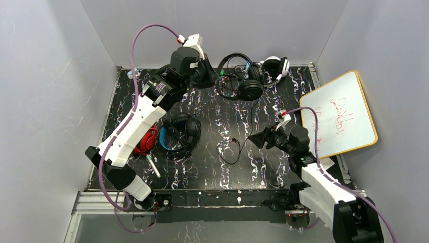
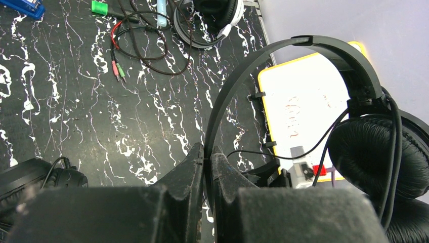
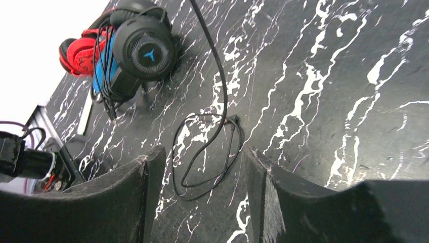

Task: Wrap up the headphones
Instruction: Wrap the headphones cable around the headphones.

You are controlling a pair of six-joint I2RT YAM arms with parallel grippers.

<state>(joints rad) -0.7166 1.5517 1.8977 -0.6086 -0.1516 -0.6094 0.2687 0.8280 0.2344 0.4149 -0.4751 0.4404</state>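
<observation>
Left gripper (image 2: pixel 207 154), clamped tight on the headband of the all-black over-ear headphones (image 2: pixel 374 152), holds them aloft left of the white dry-erase board (image 1: pixel 339 116). Nearer it, the right gripper (image 3: pixel 202 152) hangs wide-jawed, empty, over their thin black cable (image 3: pixel 236 121). Cable-gathering, I'd say; next, pinch that slack.

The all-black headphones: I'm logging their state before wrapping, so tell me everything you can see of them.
The all-black headphones have a thin matte headband and thick, leathery-looking padded ear cups. The left gripper is shut on the headband, holding them near the far edge of the table. Their thin black cable appears to trail down to a loose loop lying on the marbled surface.
</observation>
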